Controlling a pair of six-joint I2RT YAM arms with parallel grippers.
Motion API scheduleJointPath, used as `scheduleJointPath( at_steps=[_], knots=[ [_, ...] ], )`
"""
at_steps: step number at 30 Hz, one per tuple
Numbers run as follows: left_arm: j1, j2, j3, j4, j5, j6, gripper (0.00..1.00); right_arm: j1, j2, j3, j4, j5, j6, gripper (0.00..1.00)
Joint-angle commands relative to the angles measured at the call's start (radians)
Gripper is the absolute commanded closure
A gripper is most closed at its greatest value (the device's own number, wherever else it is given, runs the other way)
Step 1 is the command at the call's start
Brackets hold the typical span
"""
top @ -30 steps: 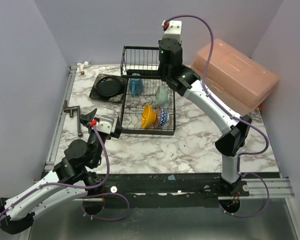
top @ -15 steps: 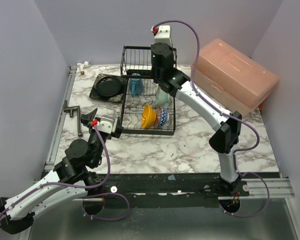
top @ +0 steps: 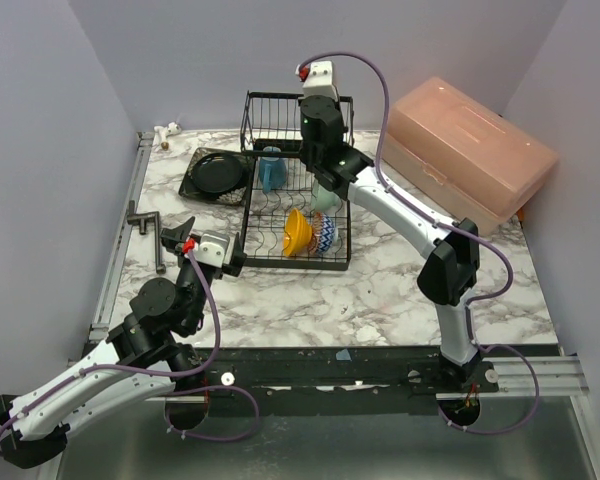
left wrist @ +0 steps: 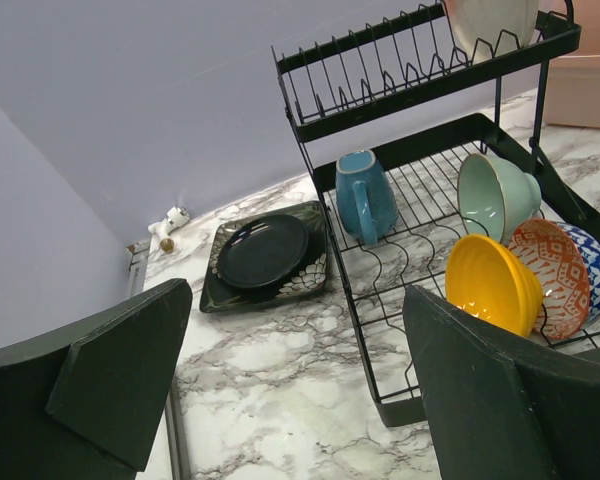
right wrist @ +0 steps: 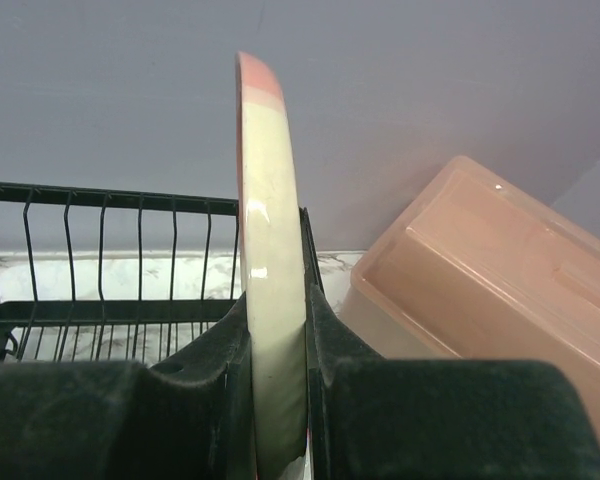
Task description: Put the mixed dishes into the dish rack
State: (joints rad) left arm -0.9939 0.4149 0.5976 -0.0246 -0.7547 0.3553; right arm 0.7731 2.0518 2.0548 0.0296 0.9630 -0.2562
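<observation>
Placement of the beige-pink round plate (right wrist: 265, 250) judged the step in hand. Held upright and edge-on, clamped between the fingers of the right tool (right wrist: 277, 335), above the raised rear tier of the dish rack (top: 280, 108) at 12 o'clock on the table (top: 380, 290). Cannot tell whether its lower rim already sits between the wires; hidden by the tool.

Already racked on the lower tier: blue mug (left wrist: 365, 195), mint-green bowl (left wrist: 495, 195), orange bowl (left wrist: 490, 285) and small red-patterned bowl (left wrist: 552, 275). Left outside the rack, at 10 o'clock: black round plate (left wrist: 263, 250), lying on the black square patterned plate (left wrist: 310, 285).

Left tool (left wrist: 300, 370) spread wide and gripping nothing, hanging near 8 o'clock, well apart from both black plates.

Next move, by judgement: opening the right tool to let go of the plate in its slot, keeping it vertical and lined up with the wires. Risk of tipping against the big pink plastic box (right wrist: 500, 280) side if released early.
</observation>
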Motion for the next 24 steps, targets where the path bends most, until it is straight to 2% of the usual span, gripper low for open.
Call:
scheduleJointPath(
  at_steps=[1,5,10,20,24],
  knots=[
    [0.006,-0.007,-0.002,-0.001,0.003,-0.005,0.02,0.010,-0.024,-0.016,0.076,-0.037,0.014,0.92],
    [0.006,-0.006,-0.001,-0.002,0.004,-0.007,0.02,0.005,-0.034,-0.034,0.075,-0.027,0.024,0.71],
    [0.006,0.000,0.000,-0.005,0.007,-0.012,0.02,0.001,-0.041,-0.039,0.054,-0.023,0.034,0.64],
    [0.006,0.013,0.000,-0.009,0.011,-0.015,0.02,0.002,-0.093,-0.029,-0.016,-0.031,0.076,0.37],
    [0.006,0.019,0.000,-0.011,0.012,-0.016,0.02,0.002,-0.103,-0.035,-0.014,0.006,0.063,0.32]
  ],
)
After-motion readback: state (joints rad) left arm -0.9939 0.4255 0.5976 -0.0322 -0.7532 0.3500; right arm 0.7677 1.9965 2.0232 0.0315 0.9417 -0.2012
